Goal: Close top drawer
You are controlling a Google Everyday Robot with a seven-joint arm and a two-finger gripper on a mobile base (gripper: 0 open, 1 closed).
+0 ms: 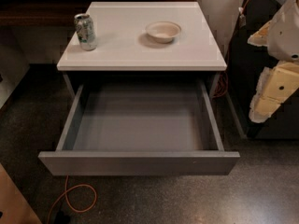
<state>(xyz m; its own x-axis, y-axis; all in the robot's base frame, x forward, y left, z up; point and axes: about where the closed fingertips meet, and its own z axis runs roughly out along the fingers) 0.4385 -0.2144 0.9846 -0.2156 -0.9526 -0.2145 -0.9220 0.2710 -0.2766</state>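
**Closing the top drawer: a straight push on the flat front**

Pulled far out toward the near side, the top drawer (138,163) is seen wide open beneath the white-topped cabinet (140,55). Its grey interior is bare, and its plain, handle-less front is the part nearest the camera. The gripper (272,91) is held at the right edge of the scene, well apart from the drawer and beyond the cabinet's right side. It is fully open.

The step in hand is judged to be the approach, as no contact with the drawer is made yet. For it to be done well, the gripper should be brought around the near right corner and set against the middle of the front panel. The push can then be directed straight toward the far side, so that the drawer is not skewed on its runners. Contact near either end is best avoided. A steady, moderate push is advised, since a can (85,31) and a bowl (163,31) are stood on the top and could be jolted by a slam. An orange cable (74,195) is seen on the floor at the near left and should be kept clear of.
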